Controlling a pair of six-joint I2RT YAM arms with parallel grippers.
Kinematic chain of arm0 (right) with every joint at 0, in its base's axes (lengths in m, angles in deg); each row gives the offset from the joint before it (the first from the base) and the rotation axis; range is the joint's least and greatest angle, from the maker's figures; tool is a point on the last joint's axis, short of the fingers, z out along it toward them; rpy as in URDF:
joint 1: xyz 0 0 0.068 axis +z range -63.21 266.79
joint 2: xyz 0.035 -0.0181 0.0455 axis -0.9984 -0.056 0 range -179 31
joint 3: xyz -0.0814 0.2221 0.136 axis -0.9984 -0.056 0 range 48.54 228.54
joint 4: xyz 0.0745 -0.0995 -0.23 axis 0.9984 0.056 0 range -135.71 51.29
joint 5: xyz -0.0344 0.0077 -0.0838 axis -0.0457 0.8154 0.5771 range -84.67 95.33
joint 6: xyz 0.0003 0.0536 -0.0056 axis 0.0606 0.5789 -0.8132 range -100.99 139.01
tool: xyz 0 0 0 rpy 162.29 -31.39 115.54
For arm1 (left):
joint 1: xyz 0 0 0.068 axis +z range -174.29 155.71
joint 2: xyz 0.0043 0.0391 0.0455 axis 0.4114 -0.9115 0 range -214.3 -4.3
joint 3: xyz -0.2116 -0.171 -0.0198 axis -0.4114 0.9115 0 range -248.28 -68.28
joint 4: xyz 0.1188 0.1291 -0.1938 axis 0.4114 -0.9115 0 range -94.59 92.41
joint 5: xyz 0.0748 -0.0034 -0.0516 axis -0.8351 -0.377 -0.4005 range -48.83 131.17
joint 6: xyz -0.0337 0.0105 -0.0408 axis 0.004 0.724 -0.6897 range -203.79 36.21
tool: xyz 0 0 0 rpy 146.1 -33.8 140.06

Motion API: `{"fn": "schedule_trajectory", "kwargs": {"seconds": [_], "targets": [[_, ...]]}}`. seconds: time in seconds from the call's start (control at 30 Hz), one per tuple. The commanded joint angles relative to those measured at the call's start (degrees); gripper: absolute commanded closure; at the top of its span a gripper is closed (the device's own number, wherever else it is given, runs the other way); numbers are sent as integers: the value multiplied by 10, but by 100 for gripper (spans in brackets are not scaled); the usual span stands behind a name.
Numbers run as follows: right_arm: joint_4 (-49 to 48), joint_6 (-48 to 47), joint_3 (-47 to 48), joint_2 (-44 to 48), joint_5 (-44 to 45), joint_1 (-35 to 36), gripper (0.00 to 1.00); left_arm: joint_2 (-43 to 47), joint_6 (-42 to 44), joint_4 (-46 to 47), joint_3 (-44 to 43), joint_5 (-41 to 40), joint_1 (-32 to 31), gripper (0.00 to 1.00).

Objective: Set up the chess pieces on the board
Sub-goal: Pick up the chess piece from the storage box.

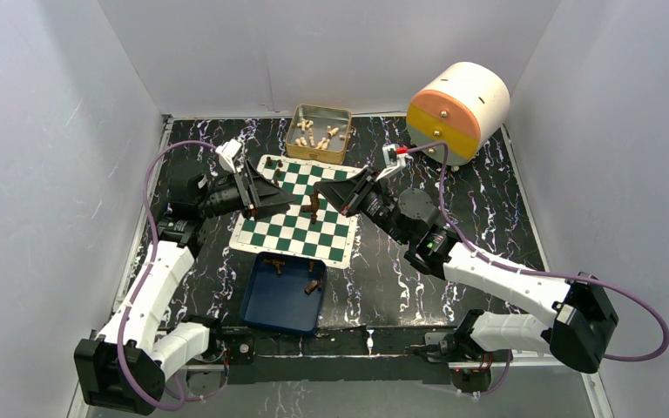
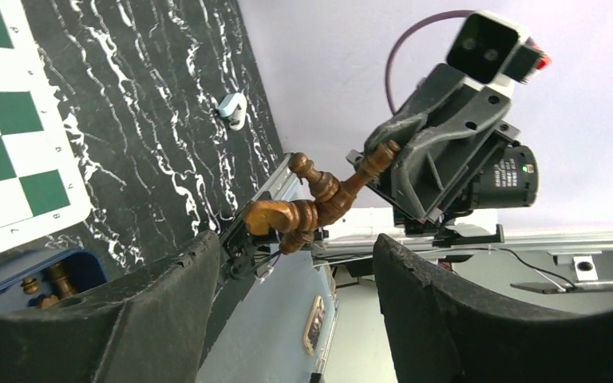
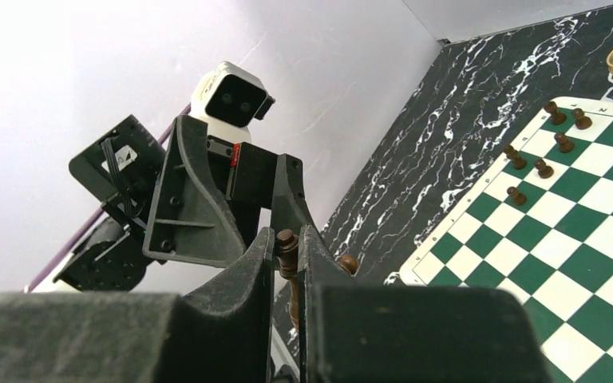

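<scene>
Overhead view: the board [image 1: 294, 228] lies left of the centre of the black marbled table [image 1: 505, 200]. The left gripper [image 1: 289, 200] and the right gripper [image 1: 324, 198] meet tip to tip above its middle rows. A dark clump of chess pieces [image 1: 314, 206] sits between the tips. This view does not resolve which gripper has hold of it.

Left wrist view: the left fingers [image 2: 144, 319] stand wide apart with nothing between them. Beyond their tips the brown cluster [image 2: 307, 209] hangs in the air. Its upper end is pinched in the right gripper, at centre right of the frame. How the pieces of the cluster stay joined cannot be told.

Right wrist view: the right fingers [image 3: 243, 279] are closed almost fully on the held piece [image 3: 287, 243], whose knob stands upright in the narrow gap. A second brown knob shows just right of the fingers. Only this view resolves the standing pieces [image 3: 541, 167], several of them on squares near the board's edge, right of frame.

Also in the overhead view:
- The blue tray [image 1: 270, 305], lower centre, lies just beside the board's near edge and holds more brown pieces.
- The gold tin [image 1: 318, 159], upper centre, holds cream pieces [image 1: 314, 138].
- A pink, yellow and cream drum [image 1: 457, 109] lies upper right.
</scene>
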Motion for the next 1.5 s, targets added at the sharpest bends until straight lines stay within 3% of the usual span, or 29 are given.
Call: {"fn": "schedule_trajectory", "kwargs": {"seconds": [0.0,0.1,0.27,0.5,0.7,0.93,1.1,1.47], "targets": [[-67,33,26,11,21,-3,97,21,-47,83,17,26,1,32],[-73,41,26,9,19,-3,97,27,-79,141,48,19,0,29],[-80,59,31,0,8,-2,97,26,-220,319,113,17,-1,28],[-96,70,33,-9,-10,-2,97,43,-251,328,127,-2,-4,31],[-124,74,19,-7,-15,-2,97,51,-360,386,170,-31,-12,35],[-138,72,22,-12,-22,-2,97,52,-384,392,169,-46,-24,36],[-150,79,26,-26,-32,-2,97,28,-432,450,175,-48,-40,42],[-168,80,16,-36,-32,-3,97,36,-453,469,197,-61,-50,60]]}}
